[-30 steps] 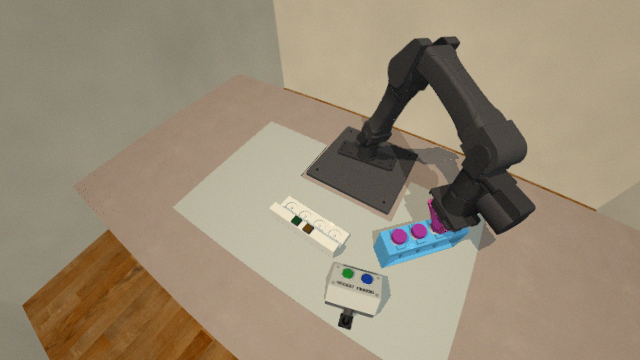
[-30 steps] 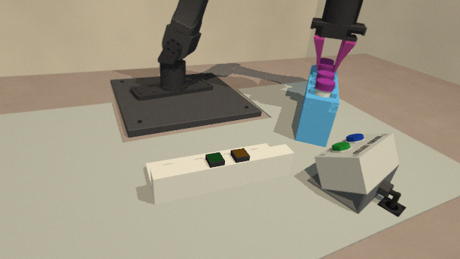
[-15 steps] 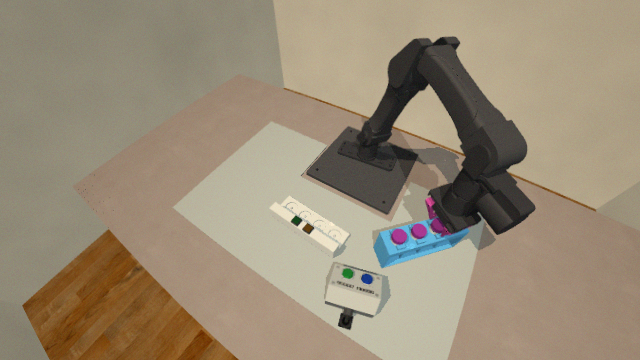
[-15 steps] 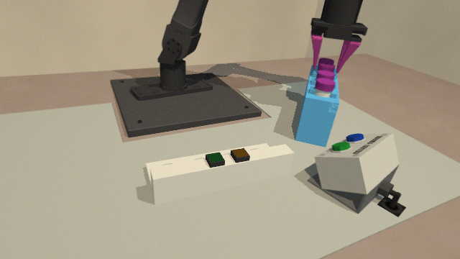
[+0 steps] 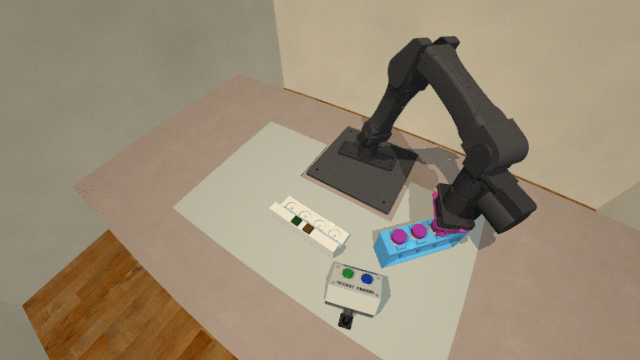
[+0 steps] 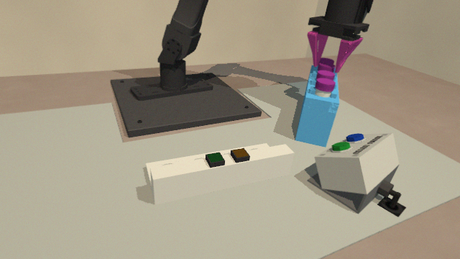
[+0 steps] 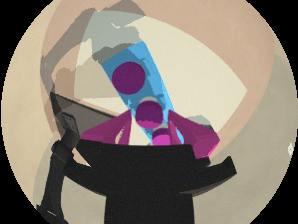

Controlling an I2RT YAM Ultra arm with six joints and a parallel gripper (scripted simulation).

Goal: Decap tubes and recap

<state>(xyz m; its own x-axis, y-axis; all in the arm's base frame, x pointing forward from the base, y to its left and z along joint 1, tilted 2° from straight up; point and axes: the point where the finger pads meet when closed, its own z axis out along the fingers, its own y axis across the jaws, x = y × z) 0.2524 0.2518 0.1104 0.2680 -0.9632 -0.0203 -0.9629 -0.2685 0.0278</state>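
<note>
The blue station (image 6: 316, 119) stands on the grey mat (image 6: 72, 201) to the right of the arm's base plate (image 6: 230, 111), and purple caps sit on its tubes. In the exterior view three caps show in a row along its top: the nearest cap (image 6: 325, 85) sits on a pale tube neck, a second cap (image 6: 326, 75) lies behind it, and a further cap (image 6: 326, 63) stands between the magenta fingers (image 6: 345, 54). The gripper (image 6: 330, 64) hangs tip-down over that far end of the station, its fingers parted about halfway and standing either side of the cap with a gap visible on each side; it grips nothing. From the top view two caps (image 5: 400, 236) (image 5: 418, 230) are uncovered, while the wrist hides the rest of the row. The wrist view looks along the station (image 7: 143, 72), with one large cap (image 7: 128, 76) ahead, a smaller one (image 7: 149, 113) nearer, and another (image 7: 161, 136) just between the finger roots. Nearer the front of the mat lies the white cap tray (image 6: 172, 180), its console carrying a dark green lamp (image 6: 215, 158) and an amber lamp (image 6: 240, 154), neither glowing. To the right of the tray sits the small desk (image 6: 359, 169) with its green key (image 6: 341, 146) and blue key (image 6: 355, 137), close in front of the station. The mat lies on a brown table (image 5: 550, 300).
</note>
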